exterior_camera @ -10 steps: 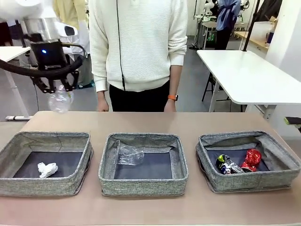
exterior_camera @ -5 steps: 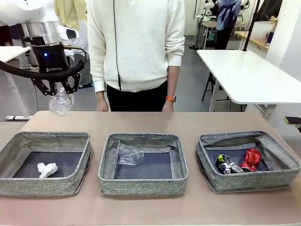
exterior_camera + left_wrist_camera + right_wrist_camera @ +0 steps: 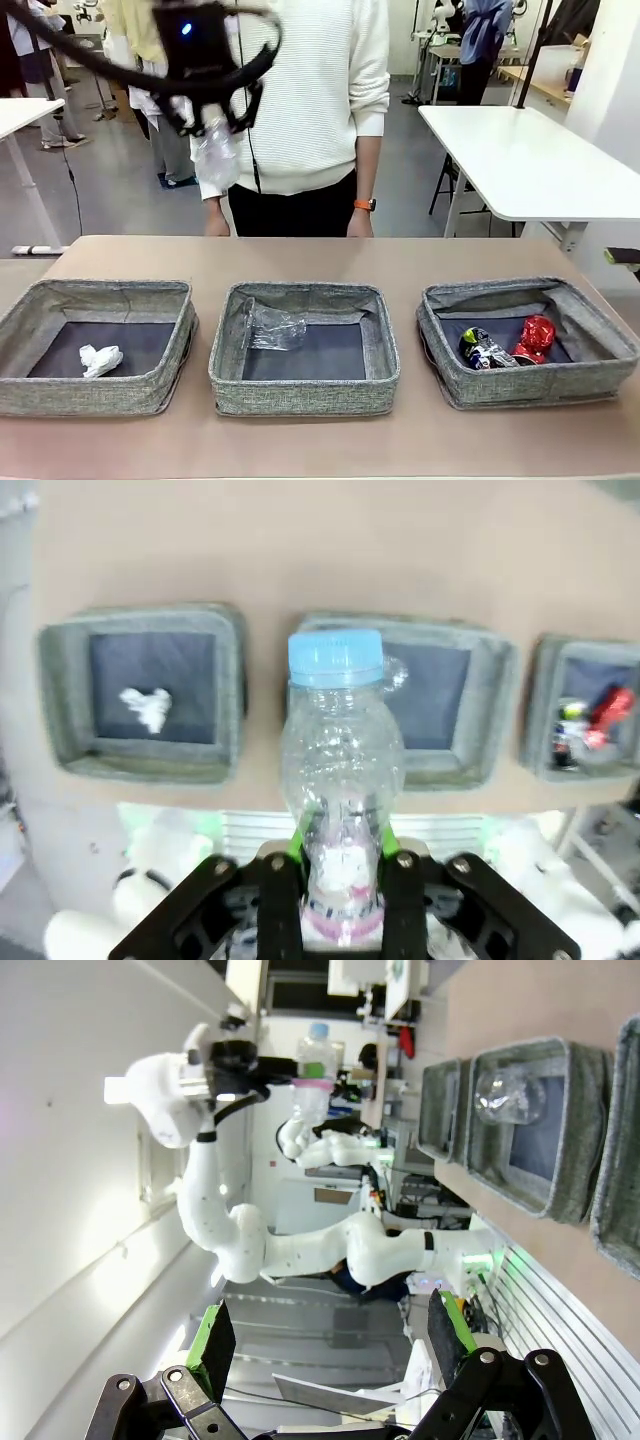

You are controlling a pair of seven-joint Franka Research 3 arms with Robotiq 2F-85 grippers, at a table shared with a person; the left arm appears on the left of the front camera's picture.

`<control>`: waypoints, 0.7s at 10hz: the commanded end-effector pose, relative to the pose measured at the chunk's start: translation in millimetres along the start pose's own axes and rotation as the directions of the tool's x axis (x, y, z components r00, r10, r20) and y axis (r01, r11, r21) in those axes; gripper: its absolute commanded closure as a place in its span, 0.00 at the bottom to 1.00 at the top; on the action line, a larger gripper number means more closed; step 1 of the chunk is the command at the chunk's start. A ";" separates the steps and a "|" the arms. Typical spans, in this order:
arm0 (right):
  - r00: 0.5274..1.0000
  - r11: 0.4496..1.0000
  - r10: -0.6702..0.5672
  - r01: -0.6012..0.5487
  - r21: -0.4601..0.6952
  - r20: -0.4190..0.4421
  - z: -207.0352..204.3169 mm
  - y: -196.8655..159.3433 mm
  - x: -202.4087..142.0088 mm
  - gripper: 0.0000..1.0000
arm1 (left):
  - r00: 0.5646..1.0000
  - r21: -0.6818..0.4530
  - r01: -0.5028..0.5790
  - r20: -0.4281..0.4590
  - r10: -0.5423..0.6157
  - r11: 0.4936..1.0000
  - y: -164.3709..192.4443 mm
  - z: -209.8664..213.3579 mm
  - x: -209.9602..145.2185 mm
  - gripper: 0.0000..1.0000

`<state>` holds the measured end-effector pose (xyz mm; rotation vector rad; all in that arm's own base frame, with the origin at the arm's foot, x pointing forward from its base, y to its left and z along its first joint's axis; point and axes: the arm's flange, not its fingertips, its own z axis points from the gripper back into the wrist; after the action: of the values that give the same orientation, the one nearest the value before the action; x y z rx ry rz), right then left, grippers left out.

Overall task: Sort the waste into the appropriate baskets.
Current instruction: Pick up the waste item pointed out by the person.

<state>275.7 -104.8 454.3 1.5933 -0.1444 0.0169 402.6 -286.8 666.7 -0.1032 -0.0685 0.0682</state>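
Now the left hand (image 3: 212, 125) has swung up and toward the centre since a second ago: it was low over the far-left tabletop edge, and it hangs high in front of the person's white sweater (image 3: 300, 90). It's pinching the clear bottle (image 3: 215, 160) by the pink-label end, blue cap (image 3: 336, 658) pointing away toward the person's side; in the left wrist view the green pads (image 3: 299, 842) squeeze the bottle's lower body.

Bottle sits roughly above the gap between the left basket (image 3: 25, 385) and the middle basket (image 3: 225, 385), well clear of both.

Contents so far:
- left basket: white paper wad (image 3: 100, 359)
- middle basket: crumpled clear plastic (image 3: 272, 327)
- right basket (image 3: 600, 385): dark printed can (image 3: 483, 349) and crushed red can (image 3: 536, 338)

My read: the bottle is the last loose item, and plastic goes with plastic, so the middle basket is the likely target. Transit looks about half done; a bit more travel toward centre, then a drop.

Right hand (image 3: 330, 1345) is parked with fingers spread wide, holding nothing.
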 end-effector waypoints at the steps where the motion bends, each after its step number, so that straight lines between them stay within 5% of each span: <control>1: 1.000 1.000 -0.020 0.020 0.015 0.002 1.3 6.3 1.1 0.00 | 0.999 -0.003 -0.033 -0.019 0.033 0.999 -40.2 17.1 24.1 0.77; 4: 1.000 1.000 -0.020 0.020 0.015 0.002 1.3 6.3 1.1 0.00 | 0.987 -0.030 -0.151 -0.069 0.148 0.988 -80.1 33.9 20.8 0.77; 7: 1.000 1.000 -0.020 0.020 0.015 0.002 1.3 6.3 1.1 0.00 | 0.983 -0.188 -0.184 -0.015 0.185 0.965 -73.6 38.7 21.0 0.77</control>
<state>275.7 -104.8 454.3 1.5935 -0.1443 0.0170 428.7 -361.4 714.8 -0.2350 -0.0457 0.2301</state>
